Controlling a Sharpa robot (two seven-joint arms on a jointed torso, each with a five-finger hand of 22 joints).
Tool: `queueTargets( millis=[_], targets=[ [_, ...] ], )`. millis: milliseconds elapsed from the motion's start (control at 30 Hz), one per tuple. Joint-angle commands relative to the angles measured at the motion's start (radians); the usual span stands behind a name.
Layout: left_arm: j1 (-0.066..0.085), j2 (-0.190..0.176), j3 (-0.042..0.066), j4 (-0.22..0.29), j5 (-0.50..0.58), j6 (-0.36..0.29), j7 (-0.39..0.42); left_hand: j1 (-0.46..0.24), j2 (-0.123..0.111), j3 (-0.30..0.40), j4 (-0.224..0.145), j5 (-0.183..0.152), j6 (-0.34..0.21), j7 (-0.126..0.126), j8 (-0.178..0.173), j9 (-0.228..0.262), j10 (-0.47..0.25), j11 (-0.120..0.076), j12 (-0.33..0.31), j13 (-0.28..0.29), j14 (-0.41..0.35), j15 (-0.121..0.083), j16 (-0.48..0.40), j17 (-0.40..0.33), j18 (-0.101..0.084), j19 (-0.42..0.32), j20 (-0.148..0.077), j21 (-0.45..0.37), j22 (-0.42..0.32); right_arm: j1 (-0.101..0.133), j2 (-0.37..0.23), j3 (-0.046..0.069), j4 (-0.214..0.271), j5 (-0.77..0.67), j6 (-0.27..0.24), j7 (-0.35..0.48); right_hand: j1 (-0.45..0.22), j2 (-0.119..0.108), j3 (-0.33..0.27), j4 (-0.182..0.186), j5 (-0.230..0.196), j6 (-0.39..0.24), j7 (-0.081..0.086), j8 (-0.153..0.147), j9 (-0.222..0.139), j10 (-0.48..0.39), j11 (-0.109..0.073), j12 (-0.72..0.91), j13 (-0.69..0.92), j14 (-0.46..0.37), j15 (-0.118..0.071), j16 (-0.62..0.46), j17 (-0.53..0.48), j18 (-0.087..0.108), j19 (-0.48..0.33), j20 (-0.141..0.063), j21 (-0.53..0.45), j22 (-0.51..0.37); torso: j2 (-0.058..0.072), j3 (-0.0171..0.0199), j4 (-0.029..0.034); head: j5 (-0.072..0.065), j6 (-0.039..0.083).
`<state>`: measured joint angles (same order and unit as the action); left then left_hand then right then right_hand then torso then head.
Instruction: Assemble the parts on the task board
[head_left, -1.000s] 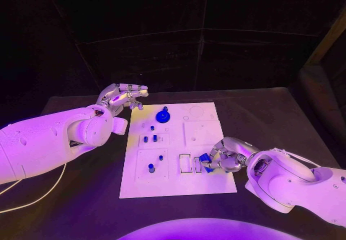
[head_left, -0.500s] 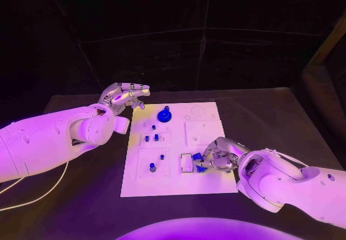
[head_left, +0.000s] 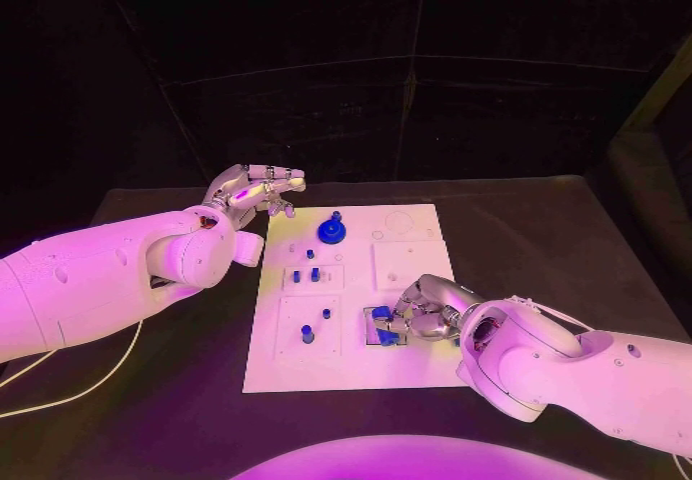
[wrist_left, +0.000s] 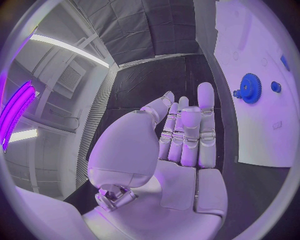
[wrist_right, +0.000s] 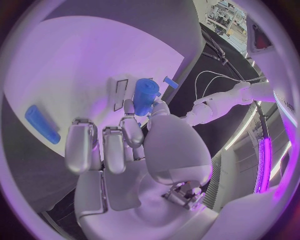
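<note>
One blue part (wrist_right: 145, 96) in right hand (head_left: 420, 312), rectangular slot (wrist_right: 120, 94) beside

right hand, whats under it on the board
The right hand pinches a blue part over the task board, beside a rectangular slot. The board beneath the palm is covered.

The gear (head_left: 332, 232) sits at the task board's (head_left: 418, 365) far end, smaller parts (head_left: 309, 275) seemingly nearer.
</note>
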<state>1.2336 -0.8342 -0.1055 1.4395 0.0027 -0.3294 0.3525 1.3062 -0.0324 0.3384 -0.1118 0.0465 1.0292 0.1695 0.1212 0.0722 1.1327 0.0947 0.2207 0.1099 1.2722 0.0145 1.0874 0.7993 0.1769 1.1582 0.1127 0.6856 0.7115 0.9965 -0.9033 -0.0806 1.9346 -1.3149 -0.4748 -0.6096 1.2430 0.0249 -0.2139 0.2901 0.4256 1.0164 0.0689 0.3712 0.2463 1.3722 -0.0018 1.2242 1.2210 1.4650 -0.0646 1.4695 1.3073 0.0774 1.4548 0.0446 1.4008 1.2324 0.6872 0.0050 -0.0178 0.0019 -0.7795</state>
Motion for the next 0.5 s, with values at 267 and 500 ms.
queueTargets(
  millis=[267,500],
  targets=[
    [0.001,0.001,0.001,0.0,0.002,0.011,0.002,0.007,0.007,0.002,0.004,0.002,-0.006,0.0,-0.002,-0.001,-0.008,0.001,0.007,0.001,-0.01,0.001,-0.005,-0.001,0.006,-0.001,0.004,-0.006,-0.001,0.001,0.027,0.0,-0.02,-0.041,0.009,-0.029,-0.09,0.024,-0.056,-0.016,-0.219,0.006,-0.001,0.004,0.009,0.004,-0.001,-0.017,-0.003,0.068,-0.012,-0.001,0.065,-0.011,0.0,-0.009,-0.004,-0.001,0.0,-0.0007,0.0001,0.004,-0.001],
    [0.002,-0.001,0.001,0.001,0.002,0.012,0.0,0.007,0.007,0.002,0.004,0.002,-0.006,0.0,-0.002,-0.001,-0.008,0.001,0.007,0.001,-0.01,0.001,-0.005,-0.001,0.006,-0.001,0.004,-0.006,-0.001,0.001,0.027,0.0,-0.027,-0.057,0.02,-0.035,-0.179,0.006,-0.09,0.003,-0.374,0.0,0.003,0.003,0.017,-0.007,-0.003,-0.045,-0.02,0.067,-0.009,-0.004,0.062,-0.009,-0.002,-0.01,-0.008,-0.008,-0.001,-0.0008,-0.0011,0.007,-0.003]
  ],
)
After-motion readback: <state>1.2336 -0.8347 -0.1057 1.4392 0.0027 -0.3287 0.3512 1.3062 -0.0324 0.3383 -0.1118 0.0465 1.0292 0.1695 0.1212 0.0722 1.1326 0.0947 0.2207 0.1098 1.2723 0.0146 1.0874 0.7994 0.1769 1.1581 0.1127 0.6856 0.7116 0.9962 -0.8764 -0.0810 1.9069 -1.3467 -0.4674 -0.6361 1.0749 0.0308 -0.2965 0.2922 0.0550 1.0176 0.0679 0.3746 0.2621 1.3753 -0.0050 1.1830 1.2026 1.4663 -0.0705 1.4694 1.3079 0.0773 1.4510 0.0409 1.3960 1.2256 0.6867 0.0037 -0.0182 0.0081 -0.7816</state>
